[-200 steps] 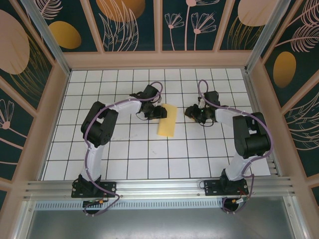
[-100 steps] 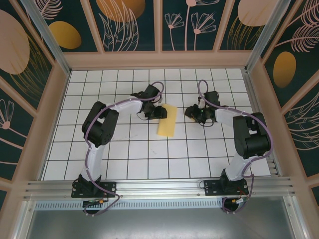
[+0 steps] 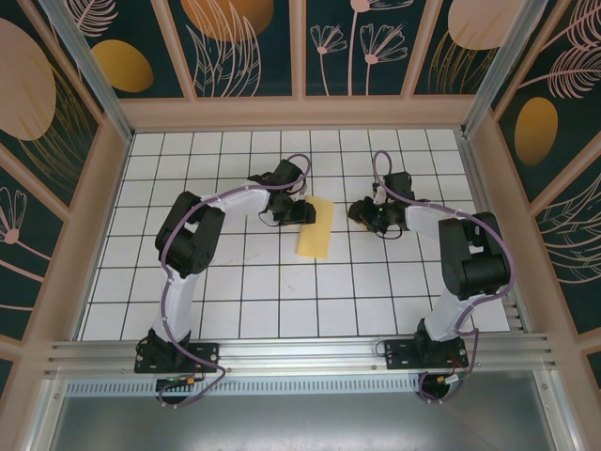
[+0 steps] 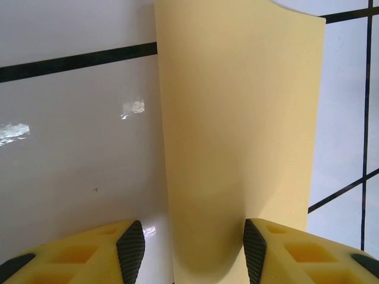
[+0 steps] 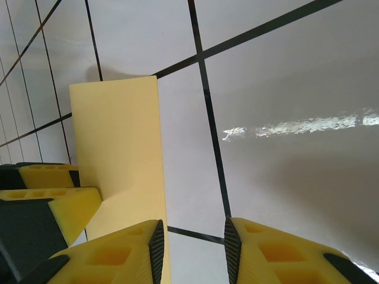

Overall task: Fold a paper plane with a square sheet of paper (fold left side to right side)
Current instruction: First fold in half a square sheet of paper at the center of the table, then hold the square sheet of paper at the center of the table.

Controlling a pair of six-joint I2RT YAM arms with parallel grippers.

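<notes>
Nothing is shifting since earlier: left fingers (image 4: 131,251) are standing apart astride the sheet (image 3: 315,230); right fingers (image 5: 155,248) are gaping beside it.

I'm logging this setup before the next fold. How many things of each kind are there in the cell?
Paper: 1
Arms: 2, the left arm and the right arm
Total: 3
</notes>
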